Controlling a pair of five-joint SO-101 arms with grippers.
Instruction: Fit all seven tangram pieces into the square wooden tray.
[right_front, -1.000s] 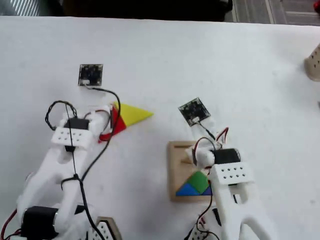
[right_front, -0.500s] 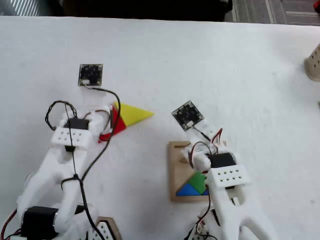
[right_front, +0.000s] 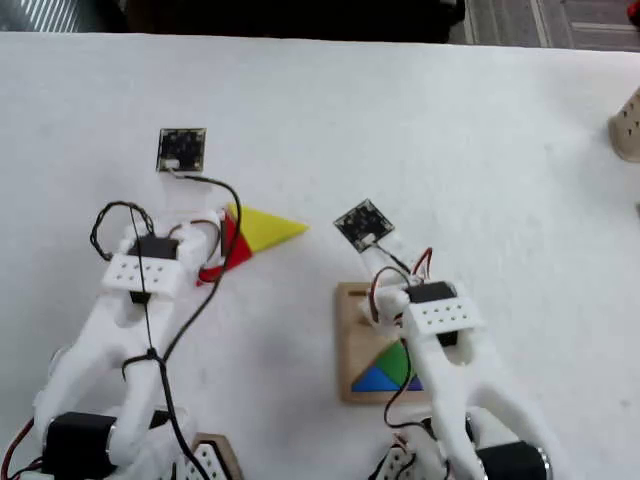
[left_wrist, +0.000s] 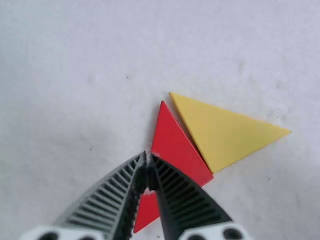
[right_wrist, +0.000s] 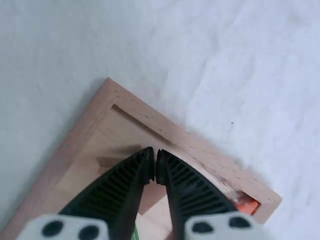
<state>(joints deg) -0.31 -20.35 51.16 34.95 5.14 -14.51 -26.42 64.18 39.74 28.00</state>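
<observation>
Over the wooden tray (right_wrist: 165, 129), right jaws are closed; left jaws are closed above the red triangle (left_wrist: 175, 145) touching the yellow triangle (left_wrist: 225, 132).

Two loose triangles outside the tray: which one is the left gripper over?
The red triangle: the left gripper has its tips over that piece's edge. The yellow triangle lies alongside the red one, on the side away from the gripper.

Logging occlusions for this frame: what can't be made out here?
High view: right arm covers much of the tray; piece count inside unknown.
Right wrist view: right tool hides the tray floor; orange piece mostly hidden.
Left wrist view: left tool covers the middle of the red triangle; contact unclear.
</observation>
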